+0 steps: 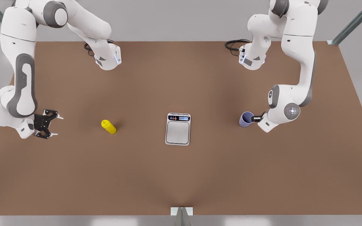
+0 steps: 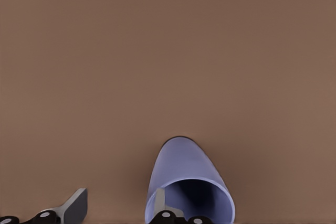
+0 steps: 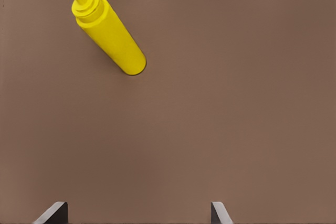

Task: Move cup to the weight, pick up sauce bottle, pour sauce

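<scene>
Here the left gripper (image 1: 256, 119) straddles the cup's (image 1: 246, 119) rim at right; the right gripper (image 1: 55, 125), spread wide, waits left of the sauce bottle (image 1: 108, 126).

The left gripper (image 2: 121, 208) straddles the cup (image 2: 186, 177) rim on the table (image 2: 157, 51).

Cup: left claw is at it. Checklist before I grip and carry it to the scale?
1. Left claw at cup: ok.
2. Cup wall between fingers: ok, one inside, one outside.
3. Grip closed: not ok, claw open.
4. Scale plate free: ok.
5. Table between cup and scale bare: ok.
6. Right claw waiting open, apart from bottle: ok.
</scene>
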